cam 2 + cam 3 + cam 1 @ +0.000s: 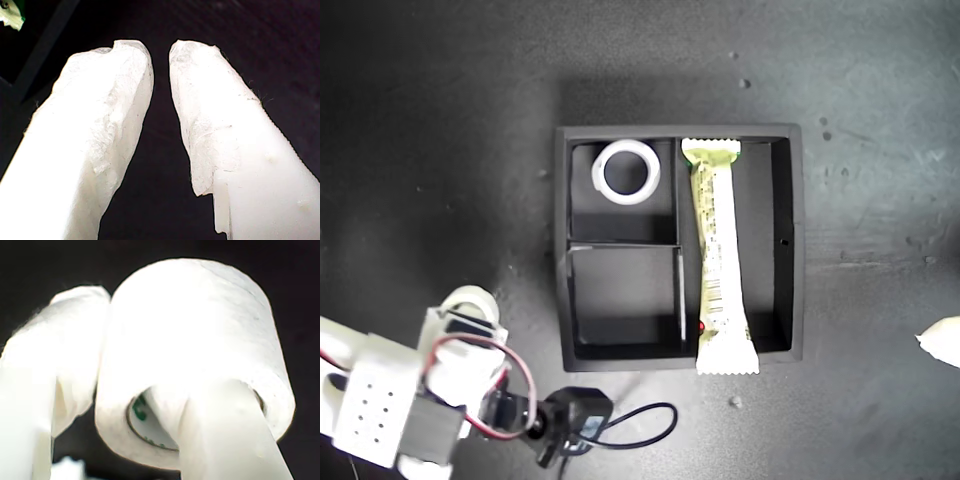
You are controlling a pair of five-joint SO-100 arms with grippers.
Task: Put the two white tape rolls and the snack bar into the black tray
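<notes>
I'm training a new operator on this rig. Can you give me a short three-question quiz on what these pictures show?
1. True or false: the snack bar lies in the long compartment of the black tray.
2. Where does the first tape roll sit? A) the small compartment nearer the exterior view's top; B) the small compartment nearer its bottom; C) the long compartment.
3. Fill in: my second tool is shut on the ____, with one finger through its open centre.

Key: 1 true. 2 A. 3 second tape roll.
</notes>
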